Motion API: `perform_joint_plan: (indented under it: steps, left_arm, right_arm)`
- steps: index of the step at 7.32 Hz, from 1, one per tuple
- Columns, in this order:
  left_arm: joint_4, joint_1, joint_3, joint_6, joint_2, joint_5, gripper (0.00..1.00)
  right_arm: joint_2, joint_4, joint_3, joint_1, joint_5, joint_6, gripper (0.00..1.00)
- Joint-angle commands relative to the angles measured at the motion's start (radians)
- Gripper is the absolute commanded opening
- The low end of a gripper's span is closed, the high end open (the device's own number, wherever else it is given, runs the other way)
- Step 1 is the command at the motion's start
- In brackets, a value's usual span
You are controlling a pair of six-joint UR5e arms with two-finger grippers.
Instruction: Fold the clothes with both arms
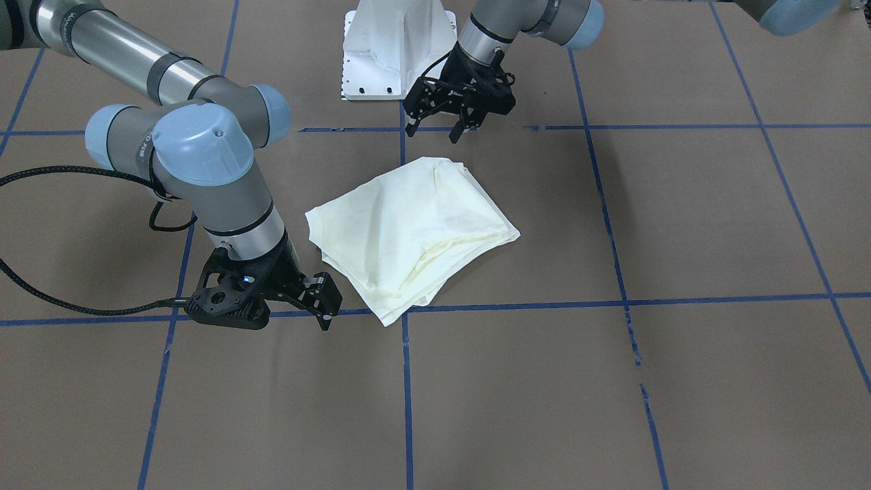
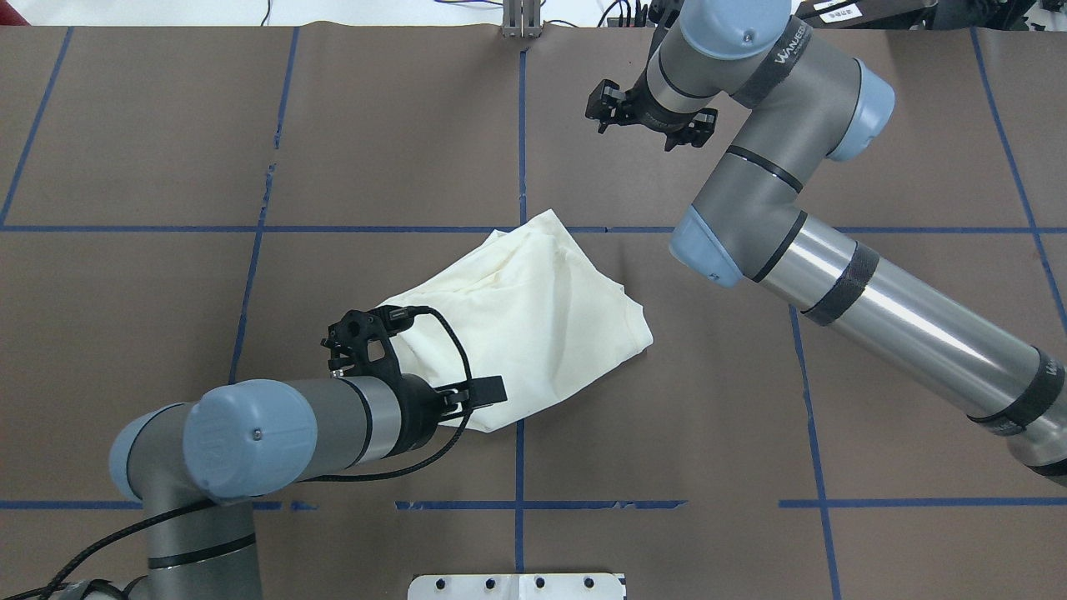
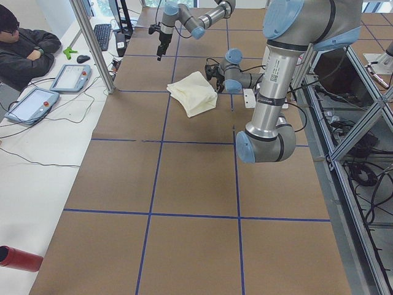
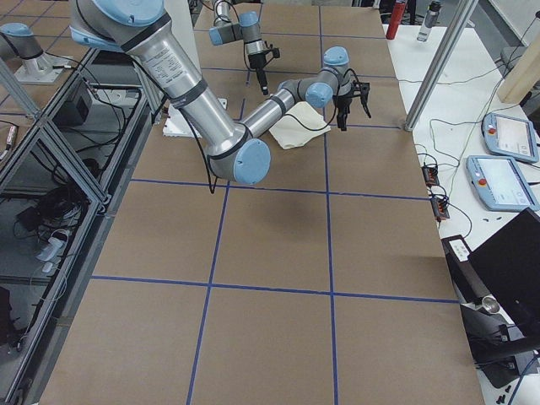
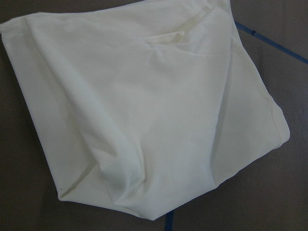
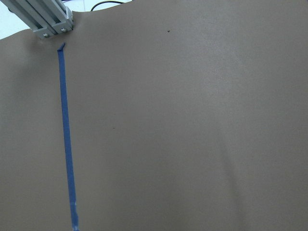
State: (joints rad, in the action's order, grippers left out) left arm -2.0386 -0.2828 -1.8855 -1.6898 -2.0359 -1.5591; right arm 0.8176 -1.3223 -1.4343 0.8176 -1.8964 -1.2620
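The folded cream-white cloth shirt [image 1: 408, 231] lies mid brown counter [image 1: 680, 381]. The black left tool [image 1: 433, 131], open and empty, hangs by its robot-side corner and looks nearer. The black right tool [image 1: 328, 305], open and empty too, sits across.

I see the cream T-shirt [image 1: 408, 231] folded into a rough, slightly skewed square. It lies flat, plain side up, with a few soft creases, at the centre of the front-facing view. My left arm [image 1: 537, 20] comes in at the top of that frame. The left claw [image 1: 433, 131] hangs fingers-down, spread and empty, near the shirt's upper corner and clear of the cloth. My right arm [image 1: 204, 163] fills the left side, elbow bent. The right claw [image 1: 328, 306] sits beside the shirt's lower-left edge, apart from it and empty; the overhead view shows its fingers spread.
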Motion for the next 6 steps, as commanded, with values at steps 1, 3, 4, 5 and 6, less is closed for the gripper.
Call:
perform_joint_plan:
  steps: [1, 3, 4, 5, 6]
  left_arm:
    - [-0.005, -0.004, 0.11, -0.053, -0.073, 0.042, 1.0]
    - [-0.003, -0.007, 0.129, -0.044, -0.061, 0.047, 1.0]
    - [-0.003, -0.004, 0.158, -0.048, -0.06, 0.048, 1.0]
    - [-0.003, -0.004, 0.189, -0.042, -0.053, 0.048, 1.0]
    - [-0.003, -0.004, 0.186, -0.041, -0.049, 0.047, 1.0]
  right_arm:
    - [0.002, 0.002, 0.0, 0.0, -0.001, 0.001, 1.0]
    - [0.002, 0.002, -0.002, 0.0, -0.001, 0.0, 1.0]
    - [0.003, 0.002, -0.002, 0.0, 0.0, -0.001, 1.0]
    - [0.005, 0.0, -0.002, 0.0, 0.0, -0.001, 1.0]
    - [0.006, 0.002, -0.002, 0.0, 0.0, -0.001, 1.0]
